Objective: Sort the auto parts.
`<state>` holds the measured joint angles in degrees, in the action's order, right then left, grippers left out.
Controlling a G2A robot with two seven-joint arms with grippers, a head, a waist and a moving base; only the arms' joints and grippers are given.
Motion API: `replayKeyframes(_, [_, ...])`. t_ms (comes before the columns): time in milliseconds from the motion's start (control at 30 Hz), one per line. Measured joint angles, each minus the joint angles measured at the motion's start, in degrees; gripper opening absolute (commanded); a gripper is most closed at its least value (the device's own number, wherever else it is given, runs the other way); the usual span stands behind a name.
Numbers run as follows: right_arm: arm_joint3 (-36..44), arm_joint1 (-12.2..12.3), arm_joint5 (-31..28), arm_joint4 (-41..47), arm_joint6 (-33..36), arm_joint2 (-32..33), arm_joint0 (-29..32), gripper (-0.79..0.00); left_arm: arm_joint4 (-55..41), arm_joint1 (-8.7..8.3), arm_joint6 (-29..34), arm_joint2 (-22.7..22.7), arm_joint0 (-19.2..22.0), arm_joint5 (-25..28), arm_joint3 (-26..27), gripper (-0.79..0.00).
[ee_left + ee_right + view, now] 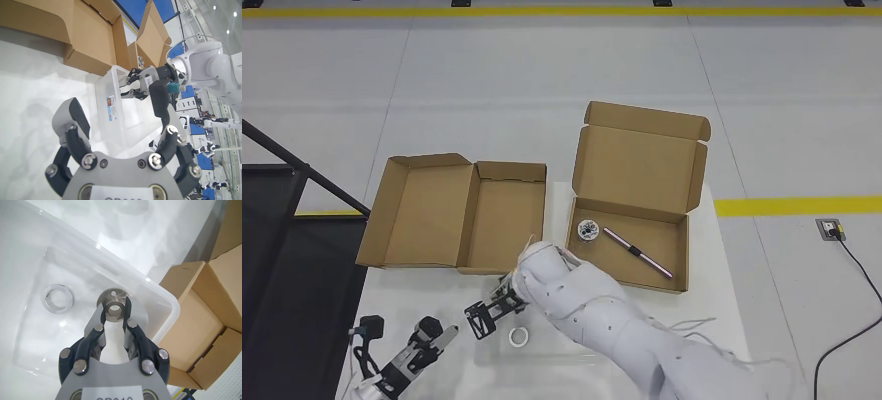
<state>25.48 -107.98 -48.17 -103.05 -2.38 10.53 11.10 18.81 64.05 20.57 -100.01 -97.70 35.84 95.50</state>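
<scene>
Two open cardboard boxes stand side by side at the back of the white table. The left box is the nearer to the bin. The right box holds a small round part and a thin rod, lying apart from each other.

One clear plastic bin sits in front of the boxes, close to a corner of the left box.

One flanged metal bushing is inside the bin, near its corner wall. The fingers of the right gripper are drawn narrow and pressed on either side of its hub. The right wrist view shows the hub, flange and flange hole, where the top view has the arm over that spot.

One shiny split ring lies flat on the bin floor, beside the bushing and not touching it. The top view gives it as a small pale circle.

The left gripper has its fingers spread wide, with table and bin wall showing between them, just beside the bin. Its wrist view also shows the right gripper side-on over the bin, where the bushing is hidden.
</scene>
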Motion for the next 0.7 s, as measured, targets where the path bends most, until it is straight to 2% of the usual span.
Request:
replayKeyframes(333, [14.94, 5.88, -2.84, 2.46, 11.54, 5.44, 2.59, -0.785, 0.21, -0.13, -0.15, 0.39, 0.4, -0.14, -0.63, 0.0])
replayKeyframes(700, [37.32, 13.73, -3.7, 4.74, 30.46, 15.88, 12.79, -0.785, 0.35, -0.16, -0.13, 1.94, 1.5, -1.55, -0.11, 0.0])
